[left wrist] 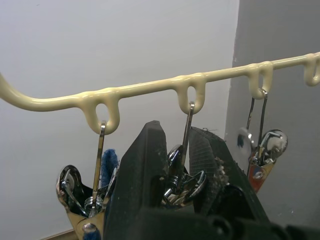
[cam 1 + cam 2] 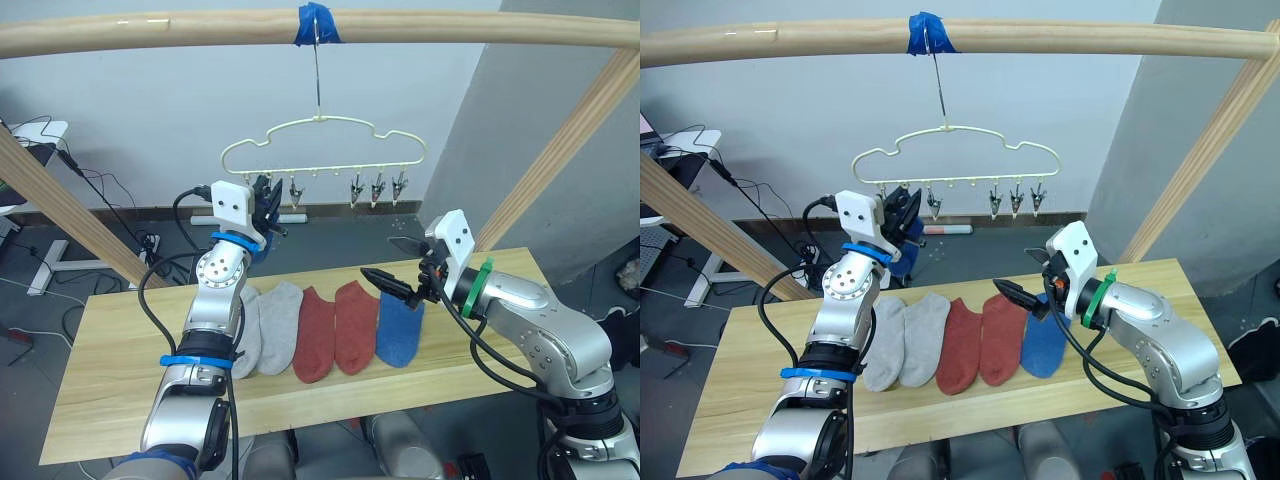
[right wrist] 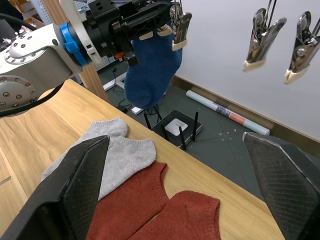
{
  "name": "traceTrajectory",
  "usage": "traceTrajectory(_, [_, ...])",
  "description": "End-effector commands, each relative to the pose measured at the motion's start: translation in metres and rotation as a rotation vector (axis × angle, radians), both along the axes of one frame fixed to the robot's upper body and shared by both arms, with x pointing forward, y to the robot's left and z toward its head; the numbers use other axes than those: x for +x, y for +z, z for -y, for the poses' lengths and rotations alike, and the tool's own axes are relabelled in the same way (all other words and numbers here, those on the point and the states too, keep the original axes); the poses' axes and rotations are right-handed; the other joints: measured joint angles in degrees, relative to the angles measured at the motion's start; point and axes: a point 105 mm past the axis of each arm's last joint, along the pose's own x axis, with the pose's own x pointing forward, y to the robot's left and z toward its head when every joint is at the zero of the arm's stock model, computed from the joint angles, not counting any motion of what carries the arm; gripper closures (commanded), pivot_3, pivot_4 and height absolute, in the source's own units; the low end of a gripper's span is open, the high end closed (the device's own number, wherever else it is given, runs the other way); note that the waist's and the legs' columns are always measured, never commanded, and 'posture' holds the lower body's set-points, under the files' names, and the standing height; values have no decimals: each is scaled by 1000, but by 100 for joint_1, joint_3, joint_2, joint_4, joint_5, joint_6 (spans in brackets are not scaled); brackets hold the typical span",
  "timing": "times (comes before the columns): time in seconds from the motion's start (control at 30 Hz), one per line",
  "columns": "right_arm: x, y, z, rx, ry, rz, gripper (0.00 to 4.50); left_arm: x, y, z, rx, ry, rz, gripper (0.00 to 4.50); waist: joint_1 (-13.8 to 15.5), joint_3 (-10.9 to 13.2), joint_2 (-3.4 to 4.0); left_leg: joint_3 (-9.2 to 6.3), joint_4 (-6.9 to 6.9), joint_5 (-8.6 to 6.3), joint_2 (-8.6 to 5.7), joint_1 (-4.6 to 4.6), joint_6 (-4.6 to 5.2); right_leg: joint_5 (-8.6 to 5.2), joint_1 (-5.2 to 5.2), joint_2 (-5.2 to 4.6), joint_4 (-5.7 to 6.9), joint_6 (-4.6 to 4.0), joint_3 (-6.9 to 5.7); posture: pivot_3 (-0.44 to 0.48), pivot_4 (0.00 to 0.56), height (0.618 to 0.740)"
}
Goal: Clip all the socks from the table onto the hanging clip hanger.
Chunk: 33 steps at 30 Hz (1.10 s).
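The pale yellow clip hanger (image 2: 320,145) hangs from the top pole. My left gripper (image 2: 270,205) is raised to its left end, fingers (image 1: 145,165) shut on a metal clip (image 1: 180,170). A royal blue sock (image 3: 150,70) hangs from the neighbouring end clip. On the table (image 2: 110,390) lie two grey socks (image 2: 280,325), two rust red socks (image 2: 315,335) and one blue sock (image 2: 400,335), side by side. My right gripper (image 2: 385,260) hovers open high above the table, with nothing between its fingers. Three free clips (image 2: 378,188) hang at the hanger's right.
A round wooden pole (image 2: 150,30) spans the top, with blue tape (image 2: 318,22) at the hook. Slanted poles stand at left (image 2: 60,205) and right (image 2: 570,135). Beyond the table's far edge, a router (image 3: 177,127) and a tube (image 3: 220,110) lie on the floor.
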Motion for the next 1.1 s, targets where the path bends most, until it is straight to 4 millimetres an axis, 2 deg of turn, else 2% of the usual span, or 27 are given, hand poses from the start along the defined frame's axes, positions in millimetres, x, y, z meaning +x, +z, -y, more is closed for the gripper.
traceTrajectory(0.03, [-1,14,0,13,5,61,0,-4,11,5,43,-26,60,2956,0,0,0,0,0,0,0,0,0,0,0,0,0,0,0,-219,194,740])
traceTrajectory(0.23, [-2,13,0,14,4,60,0,-3,11,3,98,-22,69,1284,-6,0,0,0,0,0,0,1,0,0,0,0,2,0,0,-222,192,740])
traceTrajectory(0.57, [-3,13,-1,19,0,60,0,-8,-1,-1,193,-71,47,1284,-8,0,0,0,2,0,0,0,0,0,0,0,3,0,0,-223,191,740])
traceTrajectory(0.7, [-2,13,-2,21,1,63,0,-7,-13,-4,240,-70,9,1284,-12,0,0,0,2,0,0,2,0,0,0,0,5,0,0,-222,188,740])
traceTrajectory(0.87, [-2,13,-1,20,-2,61,0,-6,-15,-3,258,-68,5,1284,-12,0,0,0,2,0,0,1,0,1,0,0,5,-1,0,-223,190,740])
traceTrajectory(0.97, [-2,13,-1,20,-2,62,0,-5,-14,-4,256,-67,5,1821,-13,0,0,0,2,0,0,2,0,1,0,0,6,-1,0,-224,189,740])
traceTrajectory(1.1, [-1,13,-1,19,-4,63,0,-4,-14,-4,251,-68,6,3095,-13,0,0,0,2,0,0,1,0,1,0,0,6,0,0,-226,191,740])
